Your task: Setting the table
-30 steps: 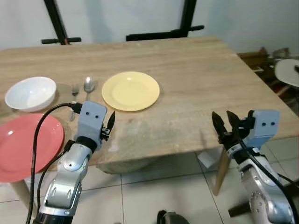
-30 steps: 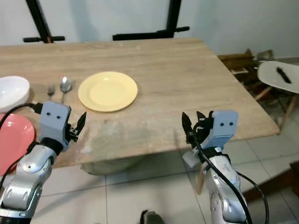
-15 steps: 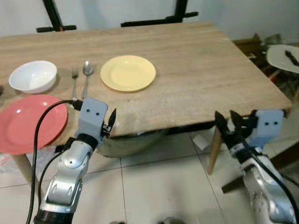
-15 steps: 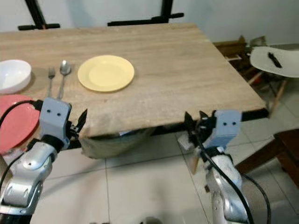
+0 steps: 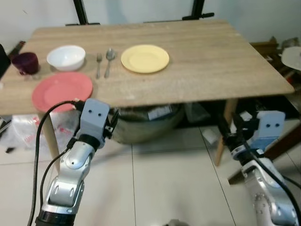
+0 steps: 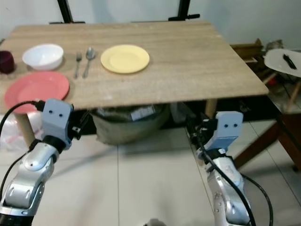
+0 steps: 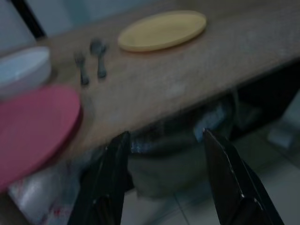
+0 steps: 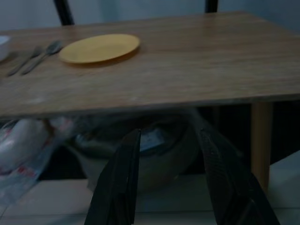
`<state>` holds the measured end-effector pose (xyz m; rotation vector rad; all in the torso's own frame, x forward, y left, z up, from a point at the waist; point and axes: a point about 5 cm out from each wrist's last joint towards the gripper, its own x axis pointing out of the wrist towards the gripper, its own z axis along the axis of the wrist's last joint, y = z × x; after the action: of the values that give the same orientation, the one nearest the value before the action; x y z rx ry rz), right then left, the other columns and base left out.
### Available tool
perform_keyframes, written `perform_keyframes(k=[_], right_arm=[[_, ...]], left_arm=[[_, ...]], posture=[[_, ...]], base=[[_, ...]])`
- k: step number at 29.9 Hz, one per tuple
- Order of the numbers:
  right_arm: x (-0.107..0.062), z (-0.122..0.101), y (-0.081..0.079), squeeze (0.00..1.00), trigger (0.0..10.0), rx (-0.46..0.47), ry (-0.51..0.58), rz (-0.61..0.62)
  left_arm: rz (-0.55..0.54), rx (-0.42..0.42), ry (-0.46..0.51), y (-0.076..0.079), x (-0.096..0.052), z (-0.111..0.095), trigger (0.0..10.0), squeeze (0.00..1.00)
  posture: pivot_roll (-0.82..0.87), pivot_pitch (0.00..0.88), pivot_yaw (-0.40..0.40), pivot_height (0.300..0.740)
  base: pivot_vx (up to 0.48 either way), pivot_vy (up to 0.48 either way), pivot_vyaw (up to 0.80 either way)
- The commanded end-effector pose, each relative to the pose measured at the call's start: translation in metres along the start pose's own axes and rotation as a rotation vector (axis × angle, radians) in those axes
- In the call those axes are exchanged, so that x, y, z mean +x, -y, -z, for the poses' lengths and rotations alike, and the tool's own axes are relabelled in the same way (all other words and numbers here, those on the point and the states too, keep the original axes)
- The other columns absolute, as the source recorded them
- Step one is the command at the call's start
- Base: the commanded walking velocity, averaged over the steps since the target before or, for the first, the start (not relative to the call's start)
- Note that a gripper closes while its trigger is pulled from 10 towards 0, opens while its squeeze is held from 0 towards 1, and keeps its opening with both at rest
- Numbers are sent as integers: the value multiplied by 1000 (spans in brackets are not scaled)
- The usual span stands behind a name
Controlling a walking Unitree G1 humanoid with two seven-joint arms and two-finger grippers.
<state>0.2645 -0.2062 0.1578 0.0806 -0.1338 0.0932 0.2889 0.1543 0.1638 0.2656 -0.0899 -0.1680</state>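
On the table (image 5: 211, 61), toward the robot's left, lie a flat yellow plate (image 5: 145, 58), a fork (image 5: 99, 64) and spoon (image 5: 109, 60) side by side, a round white bowl (image 5: 66, 56), a matte red plate (image 5: 62, 90) and a dark cup (image 5: 27, 62). Both the left claw (image 7: 164, 173) and right claw (image 8: 168, 173) hang below the pale wood-grain edge, fingers apart and empty. Closing in squarely before lifting either arm over the rim seems wise (the cutlery looks metal, though it is blurred).
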Motion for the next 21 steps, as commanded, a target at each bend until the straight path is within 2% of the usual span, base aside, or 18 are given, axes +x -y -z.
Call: perform_keyframes(k=[1,21], right_arm=[[0,2,-3,0,10000,0,-7,-10],[-2,2,-2,0,10000,-3,-9,-5]], left_arm=[[-3,7,-22,-1,-1,5,10000,0],[5,1,-20,1,0,5,10000,0]], posture=[[-143,10,53,740],[-154,15,54,740]], base=[[-326,0,0],[-328,0,0]])
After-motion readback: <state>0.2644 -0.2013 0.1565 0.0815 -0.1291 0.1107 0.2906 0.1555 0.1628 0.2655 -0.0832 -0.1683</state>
